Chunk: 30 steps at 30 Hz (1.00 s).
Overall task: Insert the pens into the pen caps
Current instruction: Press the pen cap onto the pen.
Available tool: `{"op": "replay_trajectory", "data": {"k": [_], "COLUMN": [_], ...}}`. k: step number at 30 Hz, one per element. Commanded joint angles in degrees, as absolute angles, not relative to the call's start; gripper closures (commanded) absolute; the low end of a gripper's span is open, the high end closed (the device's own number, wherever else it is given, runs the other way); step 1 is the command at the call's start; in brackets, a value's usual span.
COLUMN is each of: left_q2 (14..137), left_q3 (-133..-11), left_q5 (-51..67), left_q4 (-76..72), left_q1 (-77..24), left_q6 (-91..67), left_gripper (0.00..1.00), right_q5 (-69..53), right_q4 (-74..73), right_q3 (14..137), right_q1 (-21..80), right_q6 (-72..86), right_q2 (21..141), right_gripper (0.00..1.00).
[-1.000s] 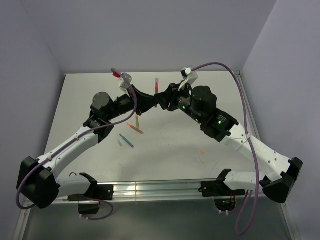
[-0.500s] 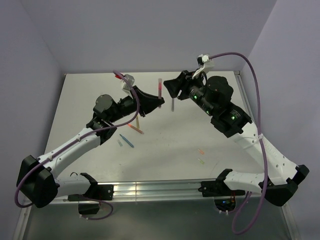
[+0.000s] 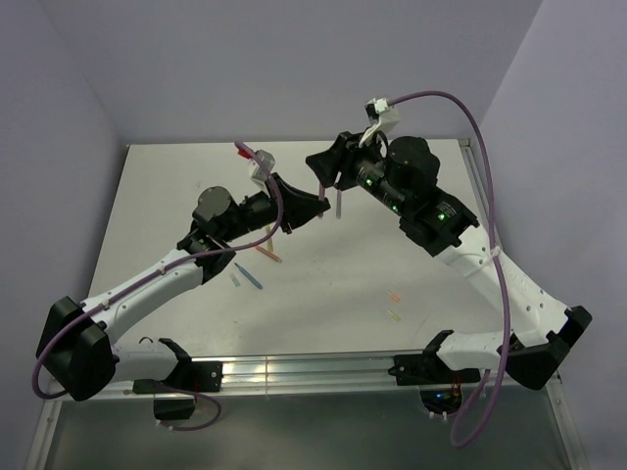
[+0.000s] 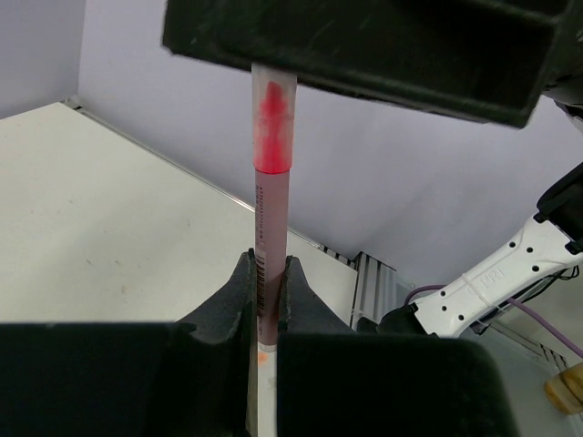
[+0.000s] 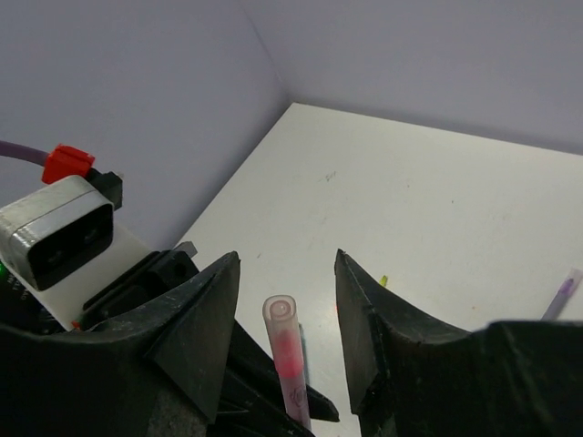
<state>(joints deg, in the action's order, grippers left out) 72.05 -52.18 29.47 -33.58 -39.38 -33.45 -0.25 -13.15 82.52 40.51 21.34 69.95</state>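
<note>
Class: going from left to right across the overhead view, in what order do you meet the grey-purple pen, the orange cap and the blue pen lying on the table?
blue pen → grey-purple pen → orange cap

5 pens; 3 loose pen caps; 1 more cap sits on the pink-red pen.

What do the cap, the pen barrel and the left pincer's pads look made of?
Cap: translucent, glossy plastic, apparently; red shows through it.
Barrel: probably matte mauve plastic, with fine print on it.
Pads: black and matte, perhaps rubber or foam; can't tell which.
</note>
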Motion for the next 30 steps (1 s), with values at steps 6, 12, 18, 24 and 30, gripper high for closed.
{"op": "replay_trajectory", "data": {"k": [6, 12, 18, 24, 30], "left_q2": [72.2, 71.5, 70.8, 71.0, 71.8], "left_q3": [-53.3, -53.9, -57.0, -60.3, -63.5], "left_q5": [29.7, 28.3, 25.2, 23.6, 22.8], "left_q4": [-36.0, -34.7, -32.0, -32.3, -32.1], "left_q1": [-40.2, -40.2, -40.1, -39.1, -37.4], "left_q6": [-32.7, -32.2, -30.3, -29.9, -28.9], "left_gripper": [1.00, 1.00, 1.00, 1.00, 1.00], "right_q5": [-1.1, -0.2, -0.5, -1.8, -6.2], "right_q4": [-13.4, -16.0, -18.1, -18.9, -17.8], "right_q3": [85.4, 84.6, 82.2, 78.5, 73.8], "right_q1": [40.4, 40.4, 40.6, 41.6, 41.8], "right_q6": [20.4, 19.3, 18.0, 17.8, 20.6], "right_q2": [70.8, 70.8, 70.2, 69.3, 68.6], "right_gripper": [0.61, 0.95, 1.00, 1.00, 1.00]}}
